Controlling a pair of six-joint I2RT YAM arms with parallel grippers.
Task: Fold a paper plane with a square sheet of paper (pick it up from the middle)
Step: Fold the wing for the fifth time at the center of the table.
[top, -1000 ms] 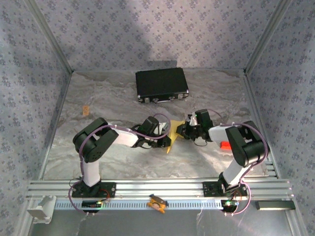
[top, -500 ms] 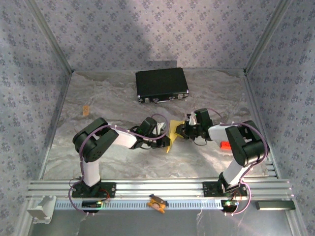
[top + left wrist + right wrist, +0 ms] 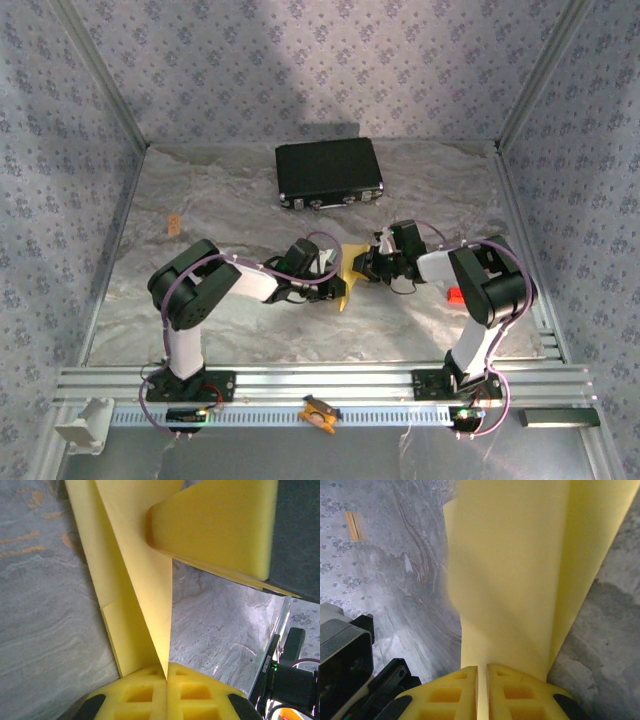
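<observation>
The yellow sheet of paper (image 3: 347,280) hangs folded between my two grippers, just above the middle of the table. In the left wrist view the paper (image 3: 131,575) shows a sharp diagonal crease and a flap that narrows to a point in my left gripper (image 3: 166,676), which is shut on it. One yellow pad (image 3: 215,525) of the right gripper presses the paper's far end. In the right wrist view my right gripper (image 3: 482,679) is part open around an edge of the paper (image 3: 512,565). From above, the left gripper (image 3: 334,283) and right gripper (image 3: 364,266) nearly meet.
A black case (image 3: 329,172) lies at the back centre. A small orange clip (image 3: 174,224) rests on the table at the left. A red-orange piece (image 3: 455,295) sits by the right arm. Metal rails (image 3: 320,385) line the near edge, and patterned walls enclose the table.
The right arm has shifted a little to the left, bringing its gripper closer to the left one, and its jaws have tightened slightly. The left arm holds still.
</observation>
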